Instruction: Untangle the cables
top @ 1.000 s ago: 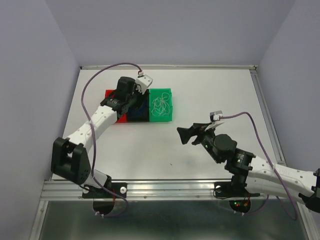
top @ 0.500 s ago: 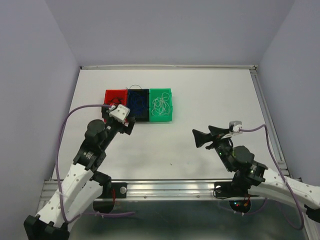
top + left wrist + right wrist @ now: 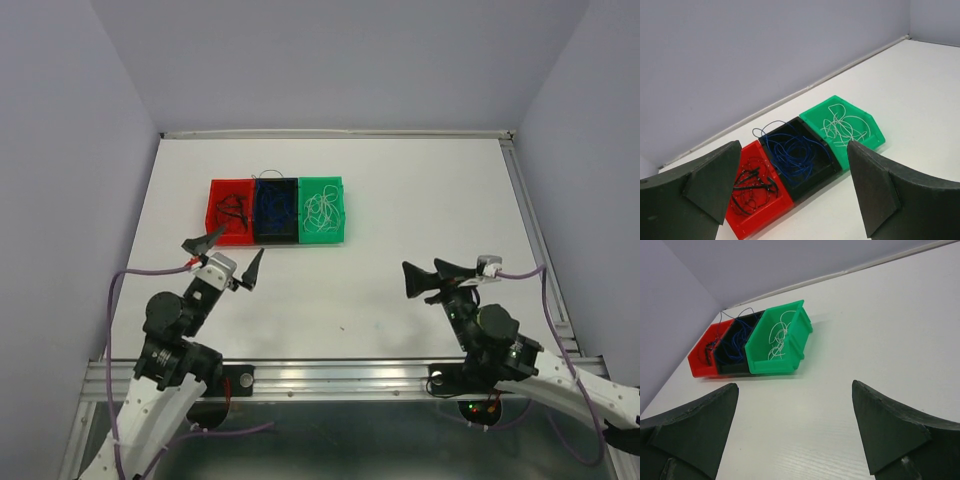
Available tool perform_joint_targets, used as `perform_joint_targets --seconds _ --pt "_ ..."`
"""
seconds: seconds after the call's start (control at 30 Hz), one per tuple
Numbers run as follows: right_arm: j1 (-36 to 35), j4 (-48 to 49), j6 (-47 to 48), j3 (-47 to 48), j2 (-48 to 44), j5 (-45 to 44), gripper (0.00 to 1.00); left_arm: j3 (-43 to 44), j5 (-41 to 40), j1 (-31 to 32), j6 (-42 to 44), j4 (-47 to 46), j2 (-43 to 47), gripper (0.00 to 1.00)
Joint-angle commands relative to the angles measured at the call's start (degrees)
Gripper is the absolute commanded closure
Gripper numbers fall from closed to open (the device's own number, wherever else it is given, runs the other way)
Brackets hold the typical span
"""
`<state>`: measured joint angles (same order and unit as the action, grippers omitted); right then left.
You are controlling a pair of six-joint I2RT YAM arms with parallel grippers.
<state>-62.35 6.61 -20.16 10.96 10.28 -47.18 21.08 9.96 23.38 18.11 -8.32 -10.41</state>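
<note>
Cables (image 3: 790, 150) lie in three bins (image 3: 817, 181), seemingly sorted by colour.

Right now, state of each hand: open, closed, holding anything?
Left hand: open, holding nothing.
Right hand: open, holding nothing.

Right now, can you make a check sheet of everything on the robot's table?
Surface: flat white table.
Job's things: thin black wires in the red plastic bin, thin blue wires in the black plastic bin, thin white wires in the green plastic bin; bins touching in a row.
Clutter: nothing seen.
Grippers: left pincer open, empty; right pincer open, empty; both short of the bins.
Cables: thick purple cable on each arm, away from the bins.
Surroundings: plain pale walls; metal rail at near edge.
</note>
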Motion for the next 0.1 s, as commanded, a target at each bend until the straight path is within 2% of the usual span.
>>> perform_joint_targets --seconds 0.0,0.07 --pt "-0.41 0.16 -0.23 -0.33 1.48 -1.34 0.00 -0.25 0.51 -0.35 0.35 -3.02 -2.32 0.01" --pt "-0.41 0.16 0.03 -0.06 2.36 -0.72 0.00 -0.25 0.24 -0.35 0.26 -3.20 -2.94 0.01"
